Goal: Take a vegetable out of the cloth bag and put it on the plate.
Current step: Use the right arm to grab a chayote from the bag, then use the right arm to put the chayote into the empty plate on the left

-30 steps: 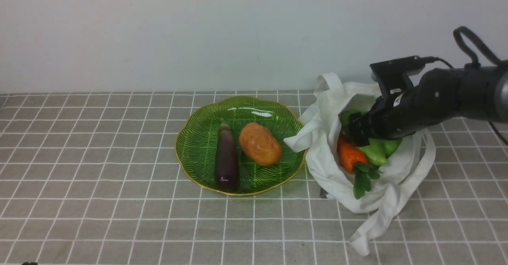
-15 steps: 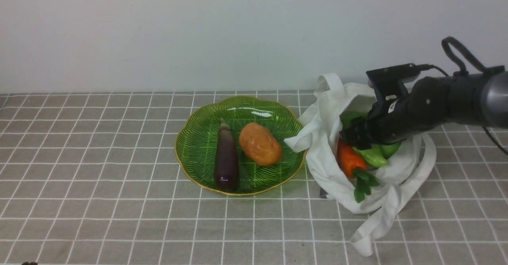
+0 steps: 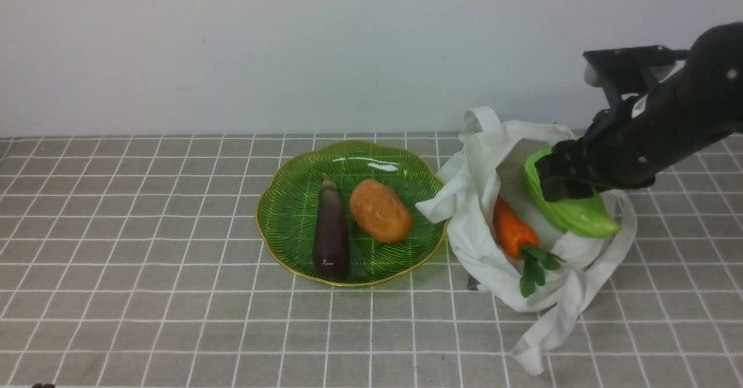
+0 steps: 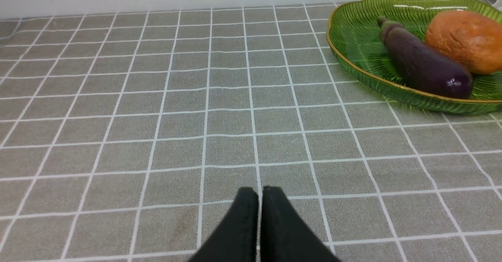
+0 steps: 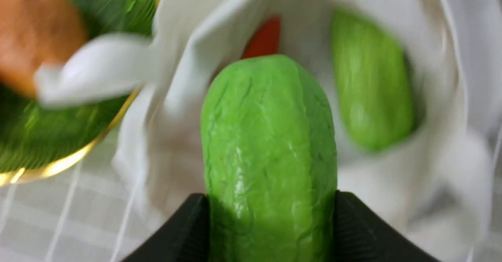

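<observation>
Vegetable, bright green and tilted, is hanging over the open cloth bag, its sides being gripped by the right claw. Orange carrot and another green gourd are lying in the bag. Eggplant and potato are resting on the green plate beside it. Left claw is keeping its tips narrowly together above the counter.
</observation>
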### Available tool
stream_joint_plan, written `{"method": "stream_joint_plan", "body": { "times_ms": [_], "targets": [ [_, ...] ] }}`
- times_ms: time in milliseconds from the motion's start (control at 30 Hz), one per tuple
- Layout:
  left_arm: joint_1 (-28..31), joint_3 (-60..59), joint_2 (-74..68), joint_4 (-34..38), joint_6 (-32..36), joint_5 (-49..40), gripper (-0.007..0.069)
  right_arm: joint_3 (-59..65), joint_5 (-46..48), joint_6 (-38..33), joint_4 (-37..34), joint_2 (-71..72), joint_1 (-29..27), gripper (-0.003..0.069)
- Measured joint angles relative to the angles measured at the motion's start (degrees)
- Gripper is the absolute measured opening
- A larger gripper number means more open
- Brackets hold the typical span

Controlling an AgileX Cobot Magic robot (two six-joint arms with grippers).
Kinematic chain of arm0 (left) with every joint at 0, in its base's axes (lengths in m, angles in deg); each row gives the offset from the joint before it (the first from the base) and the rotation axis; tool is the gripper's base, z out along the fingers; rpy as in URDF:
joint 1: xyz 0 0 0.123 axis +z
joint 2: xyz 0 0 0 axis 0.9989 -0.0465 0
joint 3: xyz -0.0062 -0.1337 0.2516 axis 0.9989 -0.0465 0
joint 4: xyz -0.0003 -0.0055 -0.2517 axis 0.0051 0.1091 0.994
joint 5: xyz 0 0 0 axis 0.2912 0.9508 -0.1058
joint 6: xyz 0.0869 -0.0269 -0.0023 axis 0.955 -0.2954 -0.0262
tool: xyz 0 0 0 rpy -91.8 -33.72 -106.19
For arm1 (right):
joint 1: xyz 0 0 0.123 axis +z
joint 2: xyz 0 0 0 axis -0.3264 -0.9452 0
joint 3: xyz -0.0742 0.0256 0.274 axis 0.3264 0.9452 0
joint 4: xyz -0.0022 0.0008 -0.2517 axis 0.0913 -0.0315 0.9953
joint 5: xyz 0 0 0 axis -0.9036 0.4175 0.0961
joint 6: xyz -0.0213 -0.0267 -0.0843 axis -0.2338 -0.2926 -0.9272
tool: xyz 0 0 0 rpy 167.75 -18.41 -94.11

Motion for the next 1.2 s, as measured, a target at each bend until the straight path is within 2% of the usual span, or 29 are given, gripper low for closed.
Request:
{"method": "stream_joint_plan", "body": {
  "times_ms": [133, 233, 333, 367, 433, 500, 533, 633, 733, 1000, 1200],
  "targets": [
    [0.0, 0.0, 0.0, 0.0, 0.0, 0.0, -0.0005, 0.0, 11.3, 1.4, -1.5, 4.7, 0.0, 0.0367],
    [0.0, 0.0, 0.0, 0.0, 0.0, 0.0, -0.0005, 0.0, 14.0, 1.2, -5.5, 7.3, 0.2, 0.0367],
    [0.0, 0.0, 0.0, 0.0, 0.0, 0.0, -0.0005, 0.0, 13.1, -1.0, -10.8, 9.0, 1.4, 0.0367],
    [0.0, 0.0, 0.0, 0.0, 0.0, 0.0, -0.0005, 0.0, 10.5, -3.3, -15.1, 9.4, 3.7, 0.0367],
    [0.0, 0.0, 0.0, 0.0, 0.0, 0.0, -0.0005, 0.0, 9.1, -4.6, -17.7, 9.2, 5.8, 0.0367],
    [0.0, 0.0, 0.0, 0.0, 0.0, 0.0, -0.0005, 0.0, 5.2, -8.2, -21.2, 7.5, 11.2, 0.0367],
    [0.0, 0.0, 0.0, 0.0, 0.0, 0.0, -0.0005, -0.1, 4.6, -8.7, -21.4, 7.1, 11.7, 0.0367],
    [0.0, 0.0, 0.0, 0.0, 0.0, 0.0, -0.0005, -2.2, 1.4, -10.7, -21.7, 0.6, 17.6, 0.0367],
    [0.0, 0.0, 0.0, 0.0, 0.0, 0.0, -0.0005, -7.0, -0.7, -11.0, -20.7, -6.4, 19.6, 0.0367],
    [0.0, 0.0, 0.0, 0.0, 0.0, 0.0, -0.0005, -19.1, -9.8, -11.2, -16.8, -23.5, 19.9, 0.0367],
    [0.0, 0.0, 0.0, 0.0, 0.0, 0.0, -0.0005, -21.0, -16.8, -11.2, -15.2, -29.3, 19.9, 0.0367]
  ]
}}
